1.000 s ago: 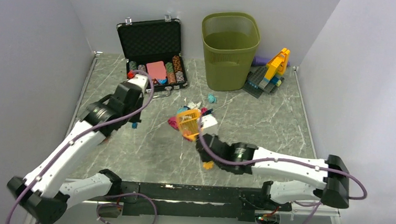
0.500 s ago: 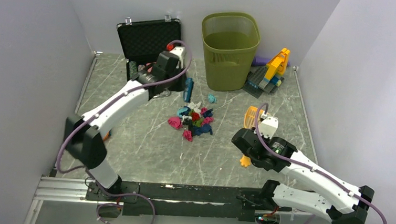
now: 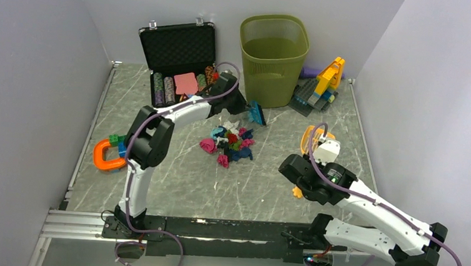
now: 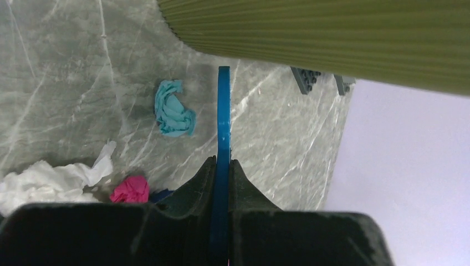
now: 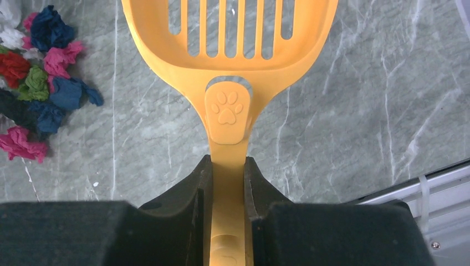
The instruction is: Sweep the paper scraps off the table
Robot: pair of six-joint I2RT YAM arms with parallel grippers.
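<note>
The paper scraps (image 3: pixel 229 144) lie heaped in pink, red, navy, green and white on the grey marbled table (image 3: pixel 173 179). My left gripper (image 3: pixel 242 105) reaches to the foot of the green bin and is shut on a thin blue sweeper blade (image 4: pixel 223 122). In the left wrist view a teal scrap (image 4: pixel 173 116) lies just left of the blade, with white (image 4: pixel 50 180) and pink (image 4: pixel 130 189) scraps nearer. My right gripper (image 5: pixel 228 160) is shut on the handle of an orange slotted scoop (image 5: pixel 230 33). The scoop (image 3: pixel 313 137) sits right of the heap (image 5: pixel 39 83), apart from it.
A green mesh bin (image 3: pixel 273 57) stands at the back. An open black case of poker chips (image 3: pixel 182 60) is left of it, toy bricks (image 3: pixel 321 86) right of it. An orange handled piece with bricks (image 3: pixel 107 152) lies at the left. The metal rail (image 5: pixel 410 185) runs along the front edge.
My left arm has swung from the table's left side across the case to the bin's foot with the blue blade. My right arm has drawn the scoop off the heap, to the right.
</note>
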